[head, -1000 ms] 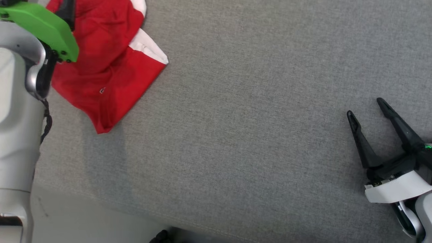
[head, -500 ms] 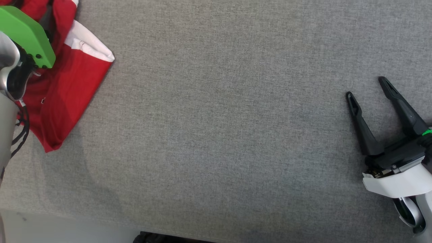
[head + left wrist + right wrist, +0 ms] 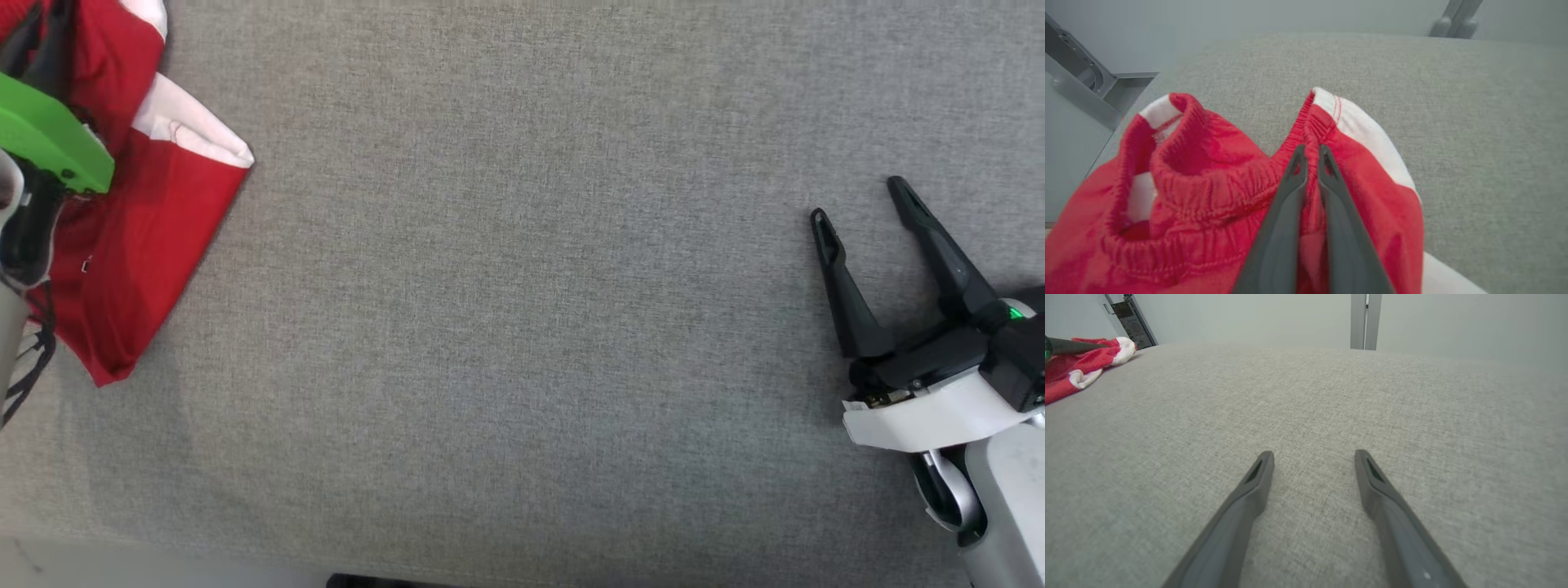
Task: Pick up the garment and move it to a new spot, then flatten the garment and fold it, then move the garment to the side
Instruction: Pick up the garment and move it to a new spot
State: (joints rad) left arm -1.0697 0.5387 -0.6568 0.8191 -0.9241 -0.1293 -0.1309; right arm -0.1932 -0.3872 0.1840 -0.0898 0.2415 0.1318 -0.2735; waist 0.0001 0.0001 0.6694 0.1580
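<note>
Pinching the garment (image 3: pixel 1392 212) at its gathered waistband (image 3: pixel 1237 188), our left gripper (image 3: pixel 1310 157) has its fingers drawn together with a ridge of red cloth caught between the tips. In the left wrist view the waistband runs from the tips out toward 9 o'clock, and a white stripe (image 3: pixel 1363 134) curves away toward 4 o'clock. In the head view we see the garment at 9 to 10 o'clock, lying rumpled on the grey surface (image 3: pixel 522 327), one red corner pointing toward 6 o'clock; the green cover (image 3: pixel 49 143) on our left wrist sits over part of it. Whether the pinched cloth is lifted off the surface we cannot tell. Our right gripper (image 3: pixel 859 200) is at 3 o'clock in that view, well apart from the garment, its fingers spread wide and pointing toward 11 o'clock, with grey surface showing between them. From the right wrist view we see the garment far off at 10 o'clock, red with white patches, the left gripper's dark fingers across its top
</note>
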